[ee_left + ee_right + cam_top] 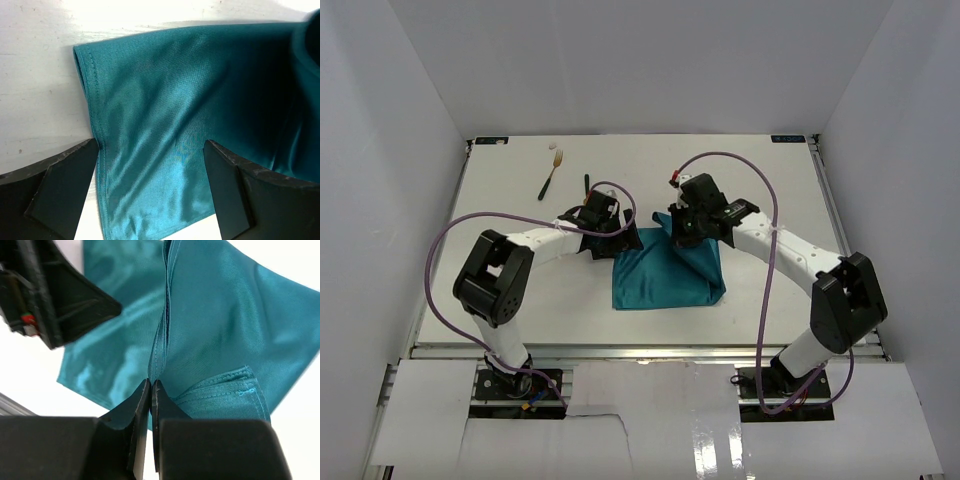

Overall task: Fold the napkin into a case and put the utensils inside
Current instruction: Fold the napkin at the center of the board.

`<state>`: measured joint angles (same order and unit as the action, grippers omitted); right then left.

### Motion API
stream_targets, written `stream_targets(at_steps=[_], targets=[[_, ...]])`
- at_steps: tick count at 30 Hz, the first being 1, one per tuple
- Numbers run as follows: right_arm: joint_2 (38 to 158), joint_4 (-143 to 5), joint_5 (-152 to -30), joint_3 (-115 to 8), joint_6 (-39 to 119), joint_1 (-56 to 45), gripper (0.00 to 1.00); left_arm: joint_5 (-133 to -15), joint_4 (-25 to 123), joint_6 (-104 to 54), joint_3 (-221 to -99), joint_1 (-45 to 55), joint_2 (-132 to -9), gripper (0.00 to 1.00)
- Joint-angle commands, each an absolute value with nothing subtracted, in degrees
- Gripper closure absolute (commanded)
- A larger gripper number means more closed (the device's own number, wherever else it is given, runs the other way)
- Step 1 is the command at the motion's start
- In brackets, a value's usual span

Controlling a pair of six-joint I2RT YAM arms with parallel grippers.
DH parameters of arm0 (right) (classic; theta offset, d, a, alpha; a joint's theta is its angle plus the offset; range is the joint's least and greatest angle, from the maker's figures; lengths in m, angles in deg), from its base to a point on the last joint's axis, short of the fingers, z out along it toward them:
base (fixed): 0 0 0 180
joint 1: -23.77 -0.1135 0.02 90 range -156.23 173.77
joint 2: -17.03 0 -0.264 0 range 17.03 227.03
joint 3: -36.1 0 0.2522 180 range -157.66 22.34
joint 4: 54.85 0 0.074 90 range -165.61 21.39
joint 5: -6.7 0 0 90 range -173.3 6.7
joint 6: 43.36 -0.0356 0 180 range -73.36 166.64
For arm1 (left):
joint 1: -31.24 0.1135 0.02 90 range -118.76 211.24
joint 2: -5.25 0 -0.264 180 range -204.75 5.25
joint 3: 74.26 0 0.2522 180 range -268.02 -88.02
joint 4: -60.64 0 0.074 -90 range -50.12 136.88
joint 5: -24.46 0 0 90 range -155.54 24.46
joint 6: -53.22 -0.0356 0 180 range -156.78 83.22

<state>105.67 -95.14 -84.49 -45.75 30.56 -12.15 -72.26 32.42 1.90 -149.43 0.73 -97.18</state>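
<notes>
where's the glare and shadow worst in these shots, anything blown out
left wrist: the table is washed out at the top, the napkin has a bright sheen and falls into deep shadow on the right; right wrist: table blown to white, napkin stitching sharp; top view: even light, a shiny streak on the front cover

The left arm [545, 240] hides half the knife [586, 185].

No writing, label, number or sign is legible in any view.

White table [570, 310] enclosed by plain pale grey walls [650, 60].
</notes>
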Motion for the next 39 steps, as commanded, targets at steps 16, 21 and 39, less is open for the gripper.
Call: stream_targets(at_steps=[16, 21, 39], targets=[[110.81, -85.58, -89.72, -47.71, 22.03, -17.01, 0.92, -67.93, 30.71, 4.35, -145.59, 0.65, -89.68, 0.02], [110.81, -84.70, -89.98, -47.79, 21.59, -17.53, 0.92, -66.51, 28.86, 6.28, -145.33, 0.65, -84.32, 0.02], [110.29, -87.42, -85.15, -48.67, 23.52, -18.94, 0.92, -59.56, 20.42, 11.12, -143.22, 1.70, -87.11, 0.62]])
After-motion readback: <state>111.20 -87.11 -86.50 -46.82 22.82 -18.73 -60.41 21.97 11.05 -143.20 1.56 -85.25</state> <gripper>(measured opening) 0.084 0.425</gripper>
